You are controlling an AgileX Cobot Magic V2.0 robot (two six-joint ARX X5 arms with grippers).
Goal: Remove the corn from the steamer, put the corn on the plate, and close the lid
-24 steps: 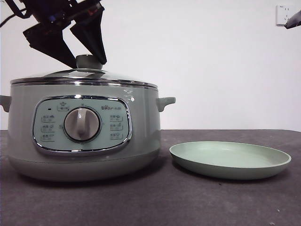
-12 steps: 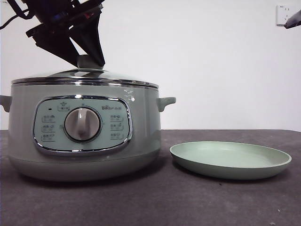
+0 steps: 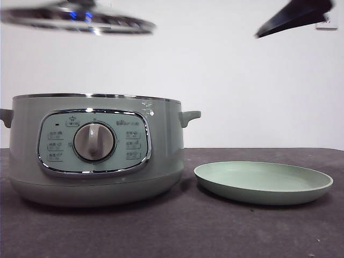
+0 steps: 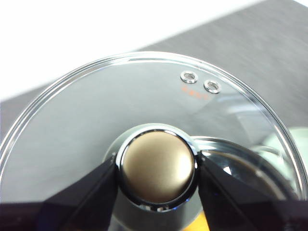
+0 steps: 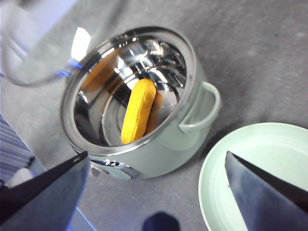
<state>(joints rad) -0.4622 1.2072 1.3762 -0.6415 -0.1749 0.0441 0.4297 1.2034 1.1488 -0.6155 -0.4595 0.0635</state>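
Hanging high at the upper left of the front view, the lid (image 3: 80, 19) is clear of the steamer (image 3: 94, 148), well above its chrome rim; the left claw (image 4: 156, 168) pinches the lid's knob (image 4: 157, 166), one black jaw pressed to each side of it; the steamer stands open on the dark surface (image 3: 172, 231), and inside its shiny bowl the corn (image 5: 138, 111) lies on the bottom, apart from both claws; just beside the steamer sits the plate (image 3: 263, 183), bare; the right claw (image 5: 156, 173) hovers above the steamer and the plate with its jaws spread wide, the corn below and between them, untouched.
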